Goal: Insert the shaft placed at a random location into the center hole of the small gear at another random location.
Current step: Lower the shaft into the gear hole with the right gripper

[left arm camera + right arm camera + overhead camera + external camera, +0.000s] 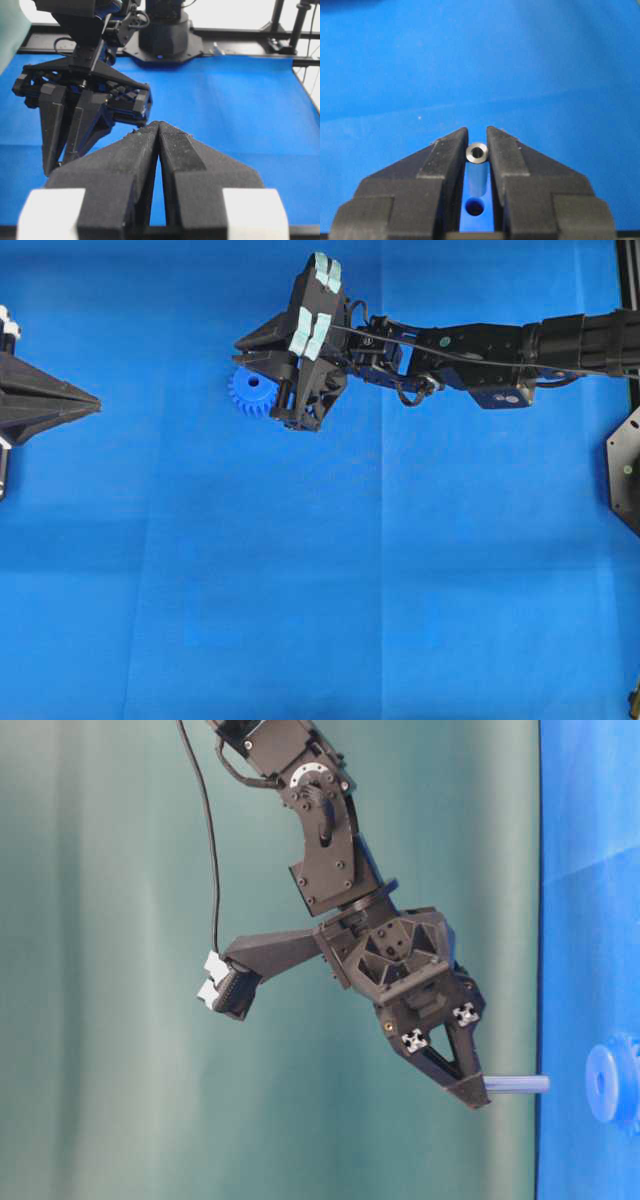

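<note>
Here the right claw [477, 145] is clamped narrow on the shaft [477, 153], which points at the small gear [612, 1082] on the counter [300, 590], clear of the center hole [602, 1082]. The left claw [158, 127] sits fully closed and empty, well apart from the gear.

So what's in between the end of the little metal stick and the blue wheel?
Nothing. In the table-level view, only a bare gap separates the shaft's free end from the small gear. The right gripper holds the shaft's other end.
</note>
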